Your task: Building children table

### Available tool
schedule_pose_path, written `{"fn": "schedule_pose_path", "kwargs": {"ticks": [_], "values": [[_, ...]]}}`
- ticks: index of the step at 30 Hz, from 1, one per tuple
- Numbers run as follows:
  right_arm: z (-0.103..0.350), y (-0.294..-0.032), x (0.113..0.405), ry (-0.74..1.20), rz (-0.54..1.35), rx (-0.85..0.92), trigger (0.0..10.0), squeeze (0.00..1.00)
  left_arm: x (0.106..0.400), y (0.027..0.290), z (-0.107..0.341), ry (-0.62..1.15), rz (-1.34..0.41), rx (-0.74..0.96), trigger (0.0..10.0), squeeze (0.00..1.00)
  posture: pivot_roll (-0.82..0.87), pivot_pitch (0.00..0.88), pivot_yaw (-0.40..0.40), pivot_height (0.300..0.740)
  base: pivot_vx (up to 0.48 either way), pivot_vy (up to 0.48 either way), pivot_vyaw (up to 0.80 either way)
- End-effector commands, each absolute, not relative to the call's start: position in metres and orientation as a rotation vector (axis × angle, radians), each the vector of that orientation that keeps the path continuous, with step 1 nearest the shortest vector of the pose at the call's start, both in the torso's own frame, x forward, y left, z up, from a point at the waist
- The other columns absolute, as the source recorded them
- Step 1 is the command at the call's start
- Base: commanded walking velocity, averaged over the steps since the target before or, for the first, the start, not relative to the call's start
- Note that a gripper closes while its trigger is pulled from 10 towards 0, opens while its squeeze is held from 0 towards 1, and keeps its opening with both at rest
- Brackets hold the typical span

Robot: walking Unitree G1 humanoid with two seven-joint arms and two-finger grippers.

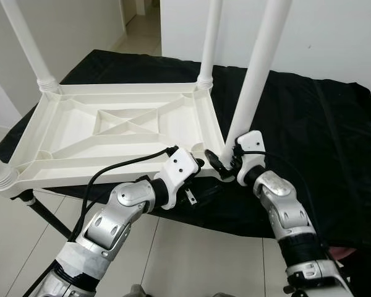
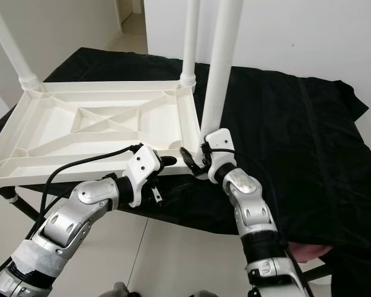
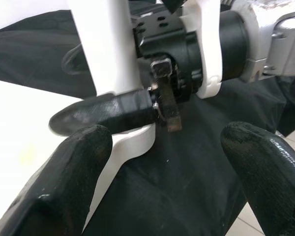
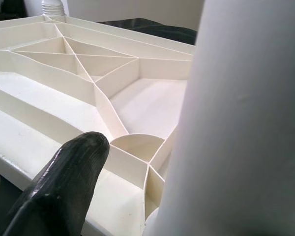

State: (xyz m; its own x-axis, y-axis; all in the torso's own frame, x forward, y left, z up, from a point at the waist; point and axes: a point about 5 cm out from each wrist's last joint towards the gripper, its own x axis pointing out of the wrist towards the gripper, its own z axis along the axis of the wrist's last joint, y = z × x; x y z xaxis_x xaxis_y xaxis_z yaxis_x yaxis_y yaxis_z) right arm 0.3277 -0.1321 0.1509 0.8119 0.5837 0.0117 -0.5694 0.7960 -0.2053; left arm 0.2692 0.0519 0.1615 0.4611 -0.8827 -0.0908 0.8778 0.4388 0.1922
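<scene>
On the black cloth (image 1: 309,124), an upturned white tabletop (image 1: 111,133) with 3 legs in.

Right gripper (image 1: 226,162) is open by the 4th leg (image 1: 255,77) at the near corner; its foot is hidden. Left gripper (image 3: 157,172), fingers spread, hovers just beside. Leg tops are cut off.

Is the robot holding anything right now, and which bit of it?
No, the right gripper is open by a white table leg near its bottom end, at the near corner of the upside-down tabletop. The left gripper is open, holding nothing.
</scene>
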Motion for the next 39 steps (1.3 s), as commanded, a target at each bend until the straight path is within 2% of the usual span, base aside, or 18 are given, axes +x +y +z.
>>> {"fn": "schedule_pose_path", "kwargs": {"ticks": [1, 6, 7, 8, 9, 23, 24, 28, 32, 39], "values": [[0.151, -0.129, 0.330, -0.081, 0.664, -0.200, 10.0, 0.00, 0.268, 0.052, 0.162, -0.018, -1.116, 0.238, 10.0, 0.00, -0.07, 0.031, 0.015, 0.740, 0.000, 0.000, 0.00], [0.155, -0.128, 0.337, -0.083, 0.733, -0.217, 10.0, 0.00, 0.268, 0.052, 0.163, -0.017, -1.123, 0.242, 10.0, 0.00, -0.06, 0.027, 0.028, 0.740, 0.000, 0.000, 0.00], [0.153, -0.128, 0.338, -0.069, 0.748, -0.230, 4.0, 0.00, 0.268, 0.052, 0.163, -0.017, -1.124, 0.243, 10.0, 0.00, -0.06, 0.027, 0.028, 0.740, 0.000, 0.000, 0.00], [0.153, -0.128, 0.338, -0.069, 0.748, -0.230, 4.0, 0.00, 0.268, 0.052, 0.163, -0.017, -1.124, 0.243, 10.0, 0.00, -0.06, 0.027, 0.028, 0.740, 0.000, 0.000, 0.00], [0.150, -0.131, 0.338, -0.052, 0.757, -0.235, 0.0, 0.00, 0.268, 0.053, 0.163, -0.018, -1.124, 0.245, 10.0, 0.00, -0.06, 0.027, 0.028, 0.740, 0.000, 0.000, 0.00], [0.140, -0.143, 0.336, -0.028, 0.759, -0.202, 0.0, 0.00, 0.269, 0.052, 0.164, -0.021, -1.130, 0.248, 10.0, 0.00, -0.07, 0.026, 0.032, 0.740, 0.000, 0.000, 0.00], [0.140, -0.144, 0.336, -0.031, 0.712, -0.191, 10.0, 0.00, 0.270, 0.052, 0.164, -0.022, -1.129, 0.246, 10.0, 0.00, -0.07, 0.026, 0.030, 0.740, 0.000, 0.000, 0.00], [0.141, -0.144, 0.336, -0.032, 0.678, -0.184, 10.0, 0.00, 0.270, 0.052, 0.164, -0.024, -1.129, 0.245, 10.0, 0.00, -0.07, 0.028, 0.028, 0.740, 0.000, 0.000, 0.00], [0.140, -0.143, 0.334, -0.039, 0.494, -0.165, 10.0, 0.00, 0.268, 0.051, 0.163, -0.022, -1.130, 0.244, 10.0, 0.00, -0.07, 0.034, 0.023, 0.740, 0.000, 0.000, 0.00], [0.140, -0.147, 0.330, -0.036, 0.373, -0.128, 10.0, 0.00, 0.267, 0.051, 0.163, -0.020, -1.130, 0.239, 10.0, 0.00, -0.07, 0.036, 0.023, 0.740, 0.000, 0.000, 0.00]]}}
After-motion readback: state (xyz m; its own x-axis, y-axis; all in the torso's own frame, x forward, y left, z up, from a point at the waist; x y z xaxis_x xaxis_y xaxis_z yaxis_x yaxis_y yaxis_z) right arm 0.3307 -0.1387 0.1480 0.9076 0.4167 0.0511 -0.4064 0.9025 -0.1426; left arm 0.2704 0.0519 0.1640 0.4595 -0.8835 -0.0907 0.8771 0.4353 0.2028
